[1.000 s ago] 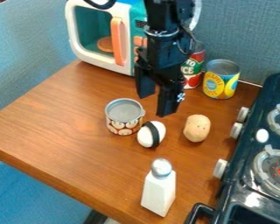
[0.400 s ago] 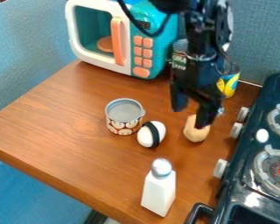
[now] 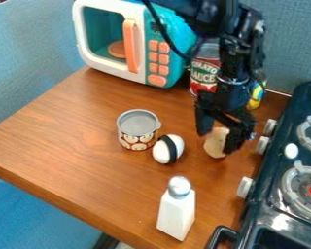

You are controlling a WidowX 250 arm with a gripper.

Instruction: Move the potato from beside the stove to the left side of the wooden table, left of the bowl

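Lowered since earlier frame: black two-finger end effector [image 3: 217,142].
Fingers well apart at tan oval potato [image 3: 214,144]; not clamped, contact unclear.

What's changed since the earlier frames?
Arm moved right and down in the view; open jaws are now at the potato, partly covering it. No grasp or release visible. Potato, open-topped can, banded white egg and white shaker unmoved.
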